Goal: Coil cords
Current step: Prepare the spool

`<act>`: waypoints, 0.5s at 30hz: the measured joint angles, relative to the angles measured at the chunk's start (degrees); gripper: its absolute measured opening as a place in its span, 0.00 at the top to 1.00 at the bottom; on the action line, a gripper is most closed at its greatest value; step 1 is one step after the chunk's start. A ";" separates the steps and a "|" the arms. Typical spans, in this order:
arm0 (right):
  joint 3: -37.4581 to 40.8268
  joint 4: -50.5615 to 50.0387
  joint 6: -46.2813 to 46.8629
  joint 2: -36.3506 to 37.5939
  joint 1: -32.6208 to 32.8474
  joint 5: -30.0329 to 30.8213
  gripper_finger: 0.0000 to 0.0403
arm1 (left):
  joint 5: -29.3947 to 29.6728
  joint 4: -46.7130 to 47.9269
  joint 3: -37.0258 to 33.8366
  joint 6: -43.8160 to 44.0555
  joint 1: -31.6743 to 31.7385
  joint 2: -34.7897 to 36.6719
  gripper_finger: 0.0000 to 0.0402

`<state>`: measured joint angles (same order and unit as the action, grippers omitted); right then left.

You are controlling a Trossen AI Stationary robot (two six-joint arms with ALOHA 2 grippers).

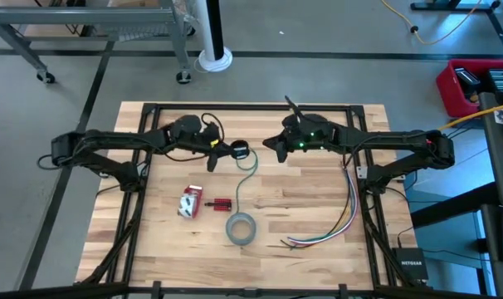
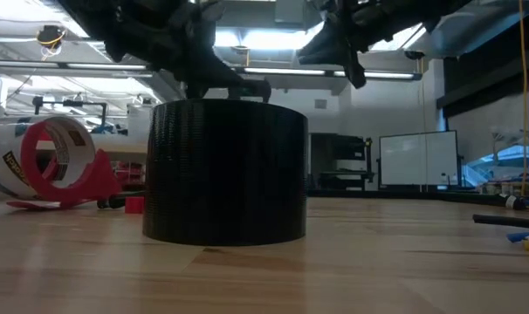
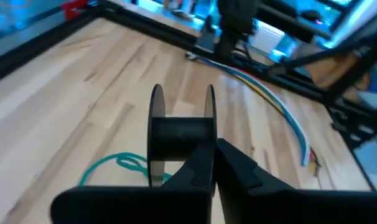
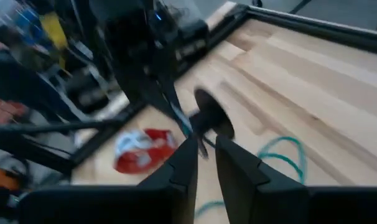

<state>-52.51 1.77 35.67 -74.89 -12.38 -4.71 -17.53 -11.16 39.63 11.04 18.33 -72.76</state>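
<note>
Left wrist view: my left gripper (image 3: 210, 171) clamps the spool (image 3: 182, 134) above mid-table so cord (image 1: 249, 170) can wind on | cord trails to tape roll (image 1: 241, 227) | right gripper (image 1: 278, 148) beside spool, fingers slightly parted, holding nothing I can see

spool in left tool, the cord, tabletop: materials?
Spool: looks like matte black plastic, thin flanges, no shine. Cord: teal-green, likely rubbery jacket; it lies in loose curves. Tabletop: pale wood planks, visible grain and seams, satin finish.
</note>
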 joint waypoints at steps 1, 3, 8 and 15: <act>0.00 0.81 0.71 0.00 0.00 -0.70 0.85 | -0.21 0.04 0.33 -1.21 -0.56 -0.13 1.00; 0.00 1.45 2.67 0.00 -0.02 -2.00 0.85 | -0.28 -0.19 0.85 -3.34 -1.58 -0.17 1.00; 0.00 1.14 5.66 -0.27 0.00 -5.69 0.85 | -3.81 -1.05 1.69 -8.99 -4.13 -0.10 1.00; -0.07 1.71 7.66 -4.94 0.04 -12.68 0.76 | -4.51 -2.86 1.73 -14.32 -5.72 -0.03 1.00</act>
<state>-52.58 3.48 43.33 -79.83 -12.34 -17.39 -22.04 -14.02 41.36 -3.28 12.61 -72.79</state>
